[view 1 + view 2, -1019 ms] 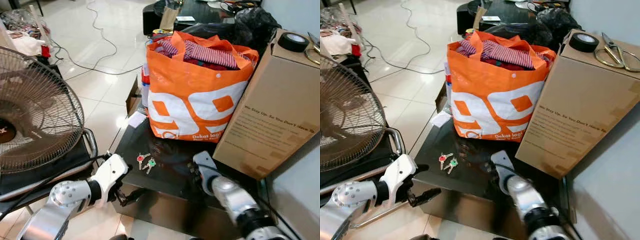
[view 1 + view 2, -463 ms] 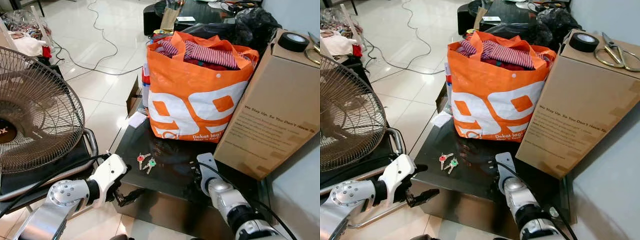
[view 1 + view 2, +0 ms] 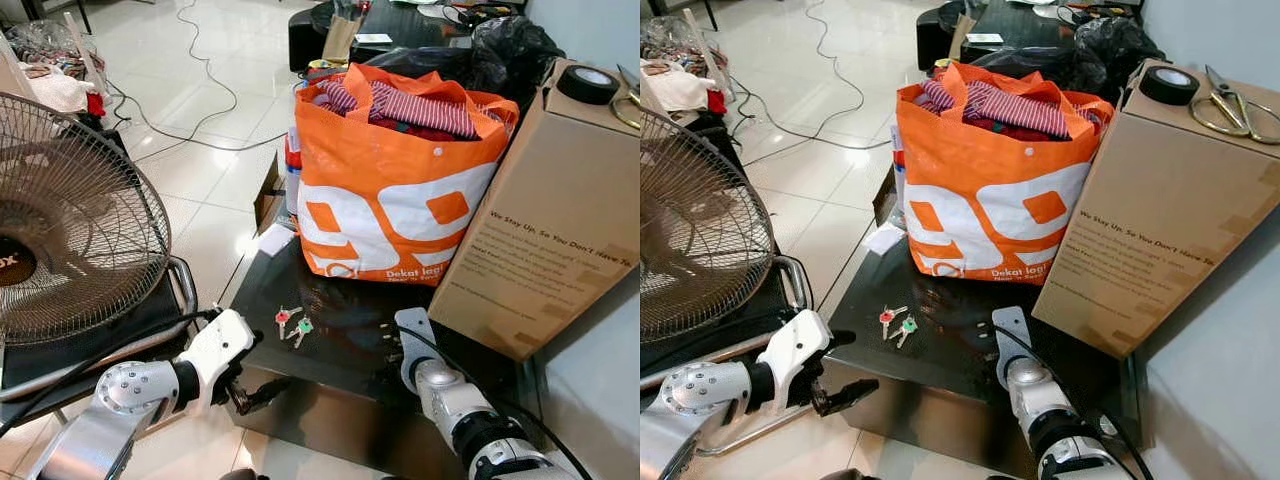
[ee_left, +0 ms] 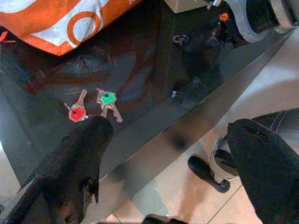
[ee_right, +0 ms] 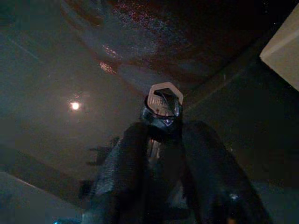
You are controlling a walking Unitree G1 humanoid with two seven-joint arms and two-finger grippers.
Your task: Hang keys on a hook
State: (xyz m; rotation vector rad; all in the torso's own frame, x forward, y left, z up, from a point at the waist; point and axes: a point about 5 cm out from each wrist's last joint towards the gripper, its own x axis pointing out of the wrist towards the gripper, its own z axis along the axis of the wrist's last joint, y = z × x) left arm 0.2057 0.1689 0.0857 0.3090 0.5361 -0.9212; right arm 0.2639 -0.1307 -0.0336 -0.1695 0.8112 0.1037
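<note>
Keys (image 3: 292,323) with red and green plastic heads lie on the glossy black desk (image 3: 340,350), near its front edge, in the head views. Behind them stands a crinkled orange and white bag (image 3: 392,190) stuffed with striped clothes, and beside it a tall cardboard box (image 3: 545,220) topped with a roll of black tape (image 3: 586,83); the right eye view also takes in scissors (image 3: 1230,105) on the box. A wire-grilled fan (image 3: 70,220) stands at the robot's left. The left pincer (image 3: 250,385) hangs off the desk's front edge, below and just short of the keys. The right arm (image 3: 440,385) is held above the desk, well to the right of them, its pincer tip hidden under the wrist.

From the left wrist, the two rough black fingers (image 4: 77,168) stand wide apart and released, holding nothing; the red-headed and green-headed keys (image 4: 93,106) lie flat on the mirror-like desk top just beyond one fingertip, apart from it.

From the right wrist, the picture is dark: the right pincer (image 5: 163,140) is clenched on a small keyring piece (image 5: 163,106), a pale metal hexagonal head above a dark rounded body, held over the shiny desk surface.
</note>
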